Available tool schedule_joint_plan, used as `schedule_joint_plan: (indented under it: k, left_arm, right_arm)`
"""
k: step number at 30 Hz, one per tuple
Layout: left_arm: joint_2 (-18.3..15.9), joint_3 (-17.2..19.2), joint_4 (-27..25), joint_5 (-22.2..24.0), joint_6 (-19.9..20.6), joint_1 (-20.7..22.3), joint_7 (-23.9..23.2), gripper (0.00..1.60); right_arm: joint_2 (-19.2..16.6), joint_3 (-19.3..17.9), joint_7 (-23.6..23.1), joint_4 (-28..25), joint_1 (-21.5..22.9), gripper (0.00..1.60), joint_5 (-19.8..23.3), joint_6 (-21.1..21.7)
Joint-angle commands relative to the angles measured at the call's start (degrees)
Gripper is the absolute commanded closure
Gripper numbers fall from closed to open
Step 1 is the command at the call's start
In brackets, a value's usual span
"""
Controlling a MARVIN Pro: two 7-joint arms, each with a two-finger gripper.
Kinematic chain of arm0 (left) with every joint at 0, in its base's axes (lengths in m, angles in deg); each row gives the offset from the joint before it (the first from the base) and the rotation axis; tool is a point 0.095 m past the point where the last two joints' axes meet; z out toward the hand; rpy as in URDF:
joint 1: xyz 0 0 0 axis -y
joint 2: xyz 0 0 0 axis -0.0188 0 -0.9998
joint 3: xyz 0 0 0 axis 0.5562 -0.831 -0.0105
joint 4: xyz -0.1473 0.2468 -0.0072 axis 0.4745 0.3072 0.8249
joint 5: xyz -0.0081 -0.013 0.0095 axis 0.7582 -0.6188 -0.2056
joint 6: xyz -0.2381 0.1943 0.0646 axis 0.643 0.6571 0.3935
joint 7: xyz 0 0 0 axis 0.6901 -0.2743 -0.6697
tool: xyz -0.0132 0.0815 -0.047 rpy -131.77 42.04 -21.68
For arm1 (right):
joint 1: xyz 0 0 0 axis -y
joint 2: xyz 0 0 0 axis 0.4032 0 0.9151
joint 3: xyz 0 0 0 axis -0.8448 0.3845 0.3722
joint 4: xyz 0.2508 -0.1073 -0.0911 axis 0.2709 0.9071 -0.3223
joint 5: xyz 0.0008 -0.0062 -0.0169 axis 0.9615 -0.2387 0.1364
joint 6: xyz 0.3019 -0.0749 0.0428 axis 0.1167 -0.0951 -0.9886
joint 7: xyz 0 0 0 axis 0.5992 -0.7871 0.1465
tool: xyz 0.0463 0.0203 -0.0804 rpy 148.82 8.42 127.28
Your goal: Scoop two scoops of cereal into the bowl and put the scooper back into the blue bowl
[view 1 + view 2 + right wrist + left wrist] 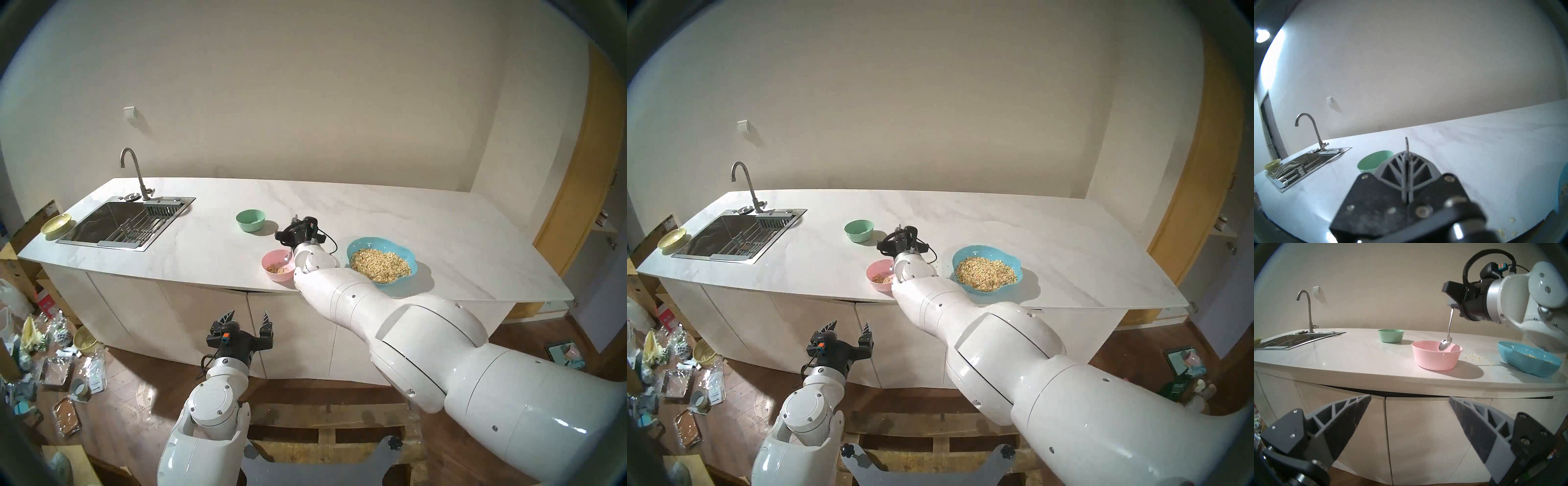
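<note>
- Head views: the blue bowl (pixel 356 251) holds a heap of cereal (pixel 380 265); the pink bowl (pixel 271 261), left of it, has a few flakes. The left gripper (pixel 248 318) hangs before the cabinets, fingers spread, empty.
- Left wrist view: the spoon (pixel 1447 338) hangs from the right gripper (pixel 1452 306), its head just inside the pink bowl's rim.
- Right wrist view: fingers (pixel 1398 171) pressed together on the spoon handle; a green bowl (pixel 1371 162) beyond.

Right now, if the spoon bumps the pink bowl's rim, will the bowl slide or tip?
The pink bowl looks like thin plastic holding little cereal, so probably light and apt to slide. It sits near the counter edge, so a push could drop it.
</note>
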Motion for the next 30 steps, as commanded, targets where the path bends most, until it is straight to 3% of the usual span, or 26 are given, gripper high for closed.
schedule_joint_plan:
  k: [1,7,11,12,15,16,21,22,24,25,27,28,30]
  left_arm:
    - [0.00,-0.15,-1.44,0.08,-0.37,0.36,-0.21,0.00]
    - [-0.01,-0.15,-1.52,0.10,-0.35,0.32,-0.24,0.00]
    - [0.00,-0.15,-1.47,0.09,-0.36,0.35,-0.21,0.00]
    - [0.01,-0.15,-1.38,0.07,-0.36,0.40,-0.18,0.00]
    - [0.01,-0.15,-1.38,0.07,-0.36,0.40,-0.18,0.00]
    - [0.04,-0.15,-1.18,0.04,-0.35,0.50,-0.13,0.00]
    - [0.04,-0.15,-1.18,0.04,-0.35,0.50,-0.13,0.00]
    - [0.03,-0.15,-1.14,0.04,-0.36,0.52,-0.11,0.00]
    - [0.03,-0.15,-1.14,0.04,-0.36,0.52,-0.11,0.00]
    - [0.04,-0.15,-1.13,0.04,-0.37,0.54,-0.11,0.00]
    - [0.04,-0.15,-1.13,0.04,-0.37,0.54,-0.11,0.00]
    - [0.04,-0.15,-1.11,0.04,-0.37,0.54,-0.10,0.00]
    - [0.03,-0.16,-1.14,0.04,-0.39,0.54,-0.11,0.00]
  right_arm:
    - [1.63,-2.55,-1.18,-1.99,4.36,1.60,2.55,1.53]
    - [-0.41,-7.99,-1.85,-3.32,5.34,1.60,6.13,2.67]
    - [-4.35,-12.12,-1.13,-4.46,5.80,1.60,7.39,1.79]
    - [-8.96,-14.46,1.28,-4.48,6.35,1.60,8.81,-0.31]
    - [-8.96,-14.46,1.28,-4.48,6.35,1.60,8.81,-0.31]
    - [-13.08,-16.11,2.22,-3.41,6.36,1.60,8.61,-0.94]
    - [-13.08,-16.11,2.22,-3.41,6.36,1.60,8.61,-0.94]
    - [-17.31,-17.29,2.70,-3.19,5.89,1.60,8.50,-0.94]
    - [-17.31,-17.29,2.70,-3.19,5.89,1.60,8.50,-0.94]
    - [-20.05,-17.43,2.41,-2.94,5.66,1.60,8.42,-0.79]
    - [-20.05,-17.43,2.41,-2.94,5.66,1.60,8.42,-0.79]
    - [-19.22,-19.60,2.90,-0.42,6.68,1.60,7.86,-1.53]
    - [-22.08,-19.39,2.19,-1.21,6.03,1.60,8.10,-0.99]
